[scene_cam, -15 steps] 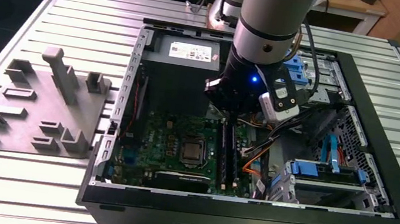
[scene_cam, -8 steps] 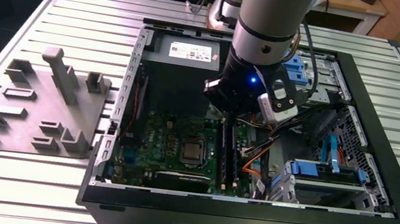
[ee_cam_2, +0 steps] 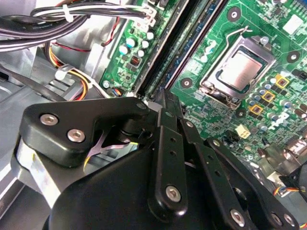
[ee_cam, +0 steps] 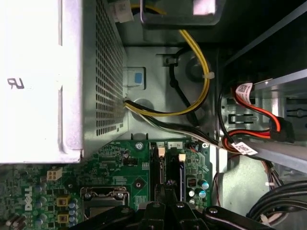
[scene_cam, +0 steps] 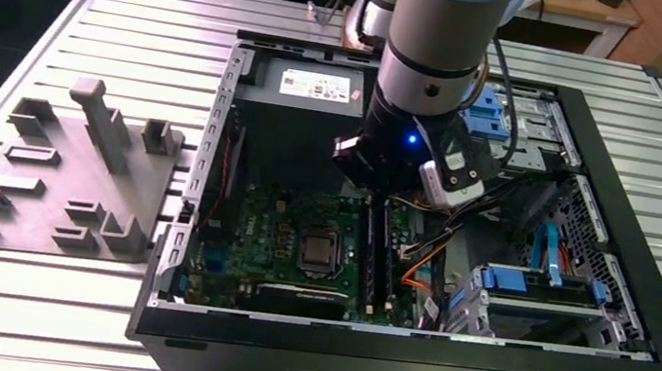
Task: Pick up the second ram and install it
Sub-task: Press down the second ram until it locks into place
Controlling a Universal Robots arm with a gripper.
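Down at the slots: seating the second ram

Here, largest first. Ribbed metal bench (scene_cam: 80, 20) carries an open computer case (scene_cam: 636, 251), side panel off. A grey moulded fixture tray (scene_cam: 57, 174) lies on the bench at the exterior view's left of the case, well apart from the work.

Inside the case: green motherboard (scene_cam: 259, 224) with its silver processor (ee_cam_2: 242, 67); power supply box (ee_cam: 38, 81) just beside the board, cable bundle (ee_cam: 192, 96) looping past it.

Arm (scene_cam: 436, 54) reaches down into the case. Pincer (ee_cam_2: 165, 98) sits low over the black slot rails (scene_cam: 375, 261), right of the processor in the exterior view.

The second ram (ee_cam_2: 184, 52): thin dark stick lying along the rails ahead of the pincer tip, apparently in or on its slot. Whether fully seated, cannot tell.

Pincer looks drawn nearly together, tip at the stick's near end; whether it truly grips the stick, cannot tell.

Judgement: press straight down, keep the stick square to the rail, load both ends evenly so no tilt. Mind the orange cables (scene_cam: 425, 259) close beside the rails
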